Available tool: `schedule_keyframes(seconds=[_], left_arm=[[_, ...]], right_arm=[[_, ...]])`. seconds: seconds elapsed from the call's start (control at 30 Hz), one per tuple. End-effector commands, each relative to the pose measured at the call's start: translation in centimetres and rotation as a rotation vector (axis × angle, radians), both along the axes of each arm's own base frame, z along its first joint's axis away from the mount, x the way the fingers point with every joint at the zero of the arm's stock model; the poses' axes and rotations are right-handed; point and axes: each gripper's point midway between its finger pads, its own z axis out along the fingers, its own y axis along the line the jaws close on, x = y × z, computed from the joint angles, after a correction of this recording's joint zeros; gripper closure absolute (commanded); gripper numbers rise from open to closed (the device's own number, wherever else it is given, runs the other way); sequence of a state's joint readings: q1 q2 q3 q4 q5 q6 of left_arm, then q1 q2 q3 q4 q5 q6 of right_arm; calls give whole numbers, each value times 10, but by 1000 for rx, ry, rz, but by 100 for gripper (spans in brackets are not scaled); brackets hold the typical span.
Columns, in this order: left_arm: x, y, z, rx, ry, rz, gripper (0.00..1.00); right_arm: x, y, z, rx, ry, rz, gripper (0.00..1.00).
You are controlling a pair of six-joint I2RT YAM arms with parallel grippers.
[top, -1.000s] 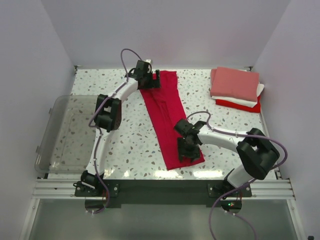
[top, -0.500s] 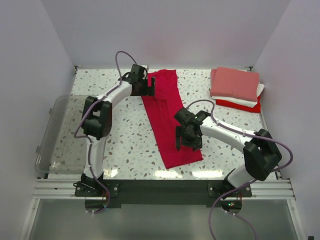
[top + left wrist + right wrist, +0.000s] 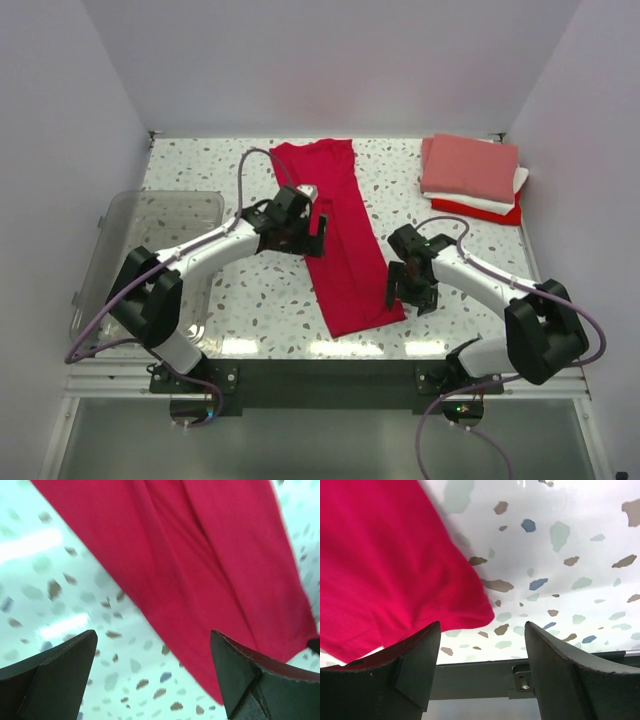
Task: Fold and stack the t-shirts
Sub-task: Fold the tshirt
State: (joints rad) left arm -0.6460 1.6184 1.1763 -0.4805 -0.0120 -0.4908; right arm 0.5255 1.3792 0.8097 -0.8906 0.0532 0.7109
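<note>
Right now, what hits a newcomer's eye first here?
The crimson t-shirt, folded into a long strip, lies diagonally across the middle of the speckled table. Both hands are open beside it: the left hand at its left edge, the right hand by its near right corner. A stack of folded shirts sits at the far right corner.

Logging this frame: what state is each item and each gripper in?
crimson t-shirt: folded into a long narrow strip, flat on the table, not held.
folded stack: pink on white on red, at the far right corner.
clear bin: at the table's left edge, untouched.
left gripper: open, over the strip's left edge.
right gripper: open, at the strip's near right corner.
</note>
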Motion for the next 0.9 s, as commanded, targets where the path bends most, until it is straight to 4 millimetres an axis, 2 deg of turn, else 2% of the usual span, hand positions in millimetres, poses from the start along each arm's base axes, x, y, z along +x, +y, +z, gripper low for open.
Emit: schedule_keyframes(seconds=[0.0, 0.07, 0.1, 0.2, 0.37, 0.53, 0.67, 0.87], left_arm=[[-47, 3, -17, 25, 96, -8, 0], [-64, -1, -17, 17, 106, -33, 0], [-72, 2, -24, 22, 127, -23, 0], [-88, 2, -29, 7, 165, -33, 0], [-94, 6, -25, 6, 169, -29, 0], [-100, 10, -22, 7, 176, -26, 0], [-106, 15, -25, 13, 185, -20, 0], [-125, 18, -34, 53, 192, -66, 0]], right_arm=[[-2, -3, -2, 19, -22, -9, 30], [-3, -4, -4, 24, -27, -19, 30], [-6, -6, -8, 20, -17, -24, 31], [-8, -5, -16, 41, -14, -29, 40], [-4, -4, -26, 38, -18, -11, 51], [-1, -3, -32, 39, -21, 1, 58], [-1, -2, -38, 49, -23, 20, 78], [-11, 3, -37, 83, 11, 33, 96]])
